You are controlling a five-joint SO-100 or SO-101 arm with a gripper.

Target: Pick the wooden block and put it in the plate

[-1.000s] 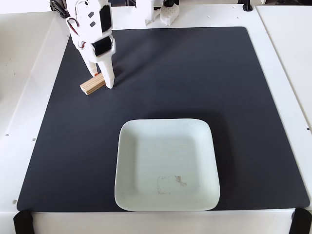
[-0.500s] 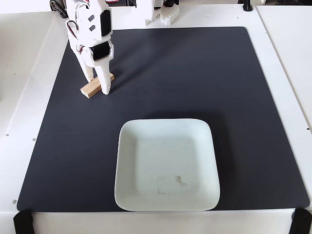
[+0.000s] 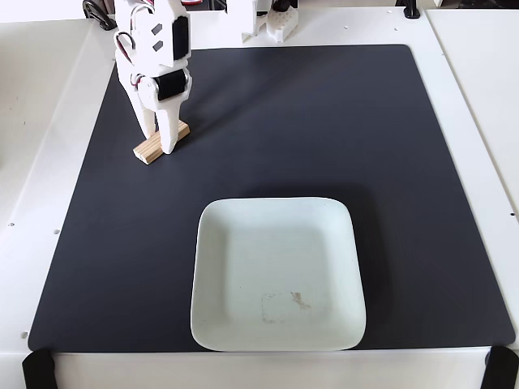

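Gripper [image 3: 159,139] points down at the upper left of the black mat [image 3: 340,130], its two white fingers closed in around the single wooden block [image 3: 151,151], which lies tilted on the mat with both ends poking out past them. Nothing stands between it and the one plate [image 3: 212,316], well apart toward the lower centre, empty but for a faint smudge.

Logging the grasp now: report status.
Pincer straddling block, fingers either side, closure unclear. Block on the mat, not lifted. Plate empty, path to it clear.
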